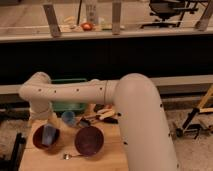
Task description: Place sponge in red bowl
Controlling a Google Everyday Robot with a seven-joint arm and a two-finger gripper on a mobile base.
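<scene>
tabletop: one sponge (48, 134), one red bowl (46, 138), gripper (36, 118) above

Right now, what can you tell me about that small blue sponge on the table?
The sponge is a small, light blue, soft-looking block. It sits inside the red bowl at the left of the wooden table, leaning tilted against the bowl's inner wall, with its upper end sticking above the rim. It is narrower than the bowl. Just above it hangs the end of the robot's pale arm, where the gripper is; whether the gripper touches the sponge cannot be made out. A round blue cup stands apart, nearby.
</scene>
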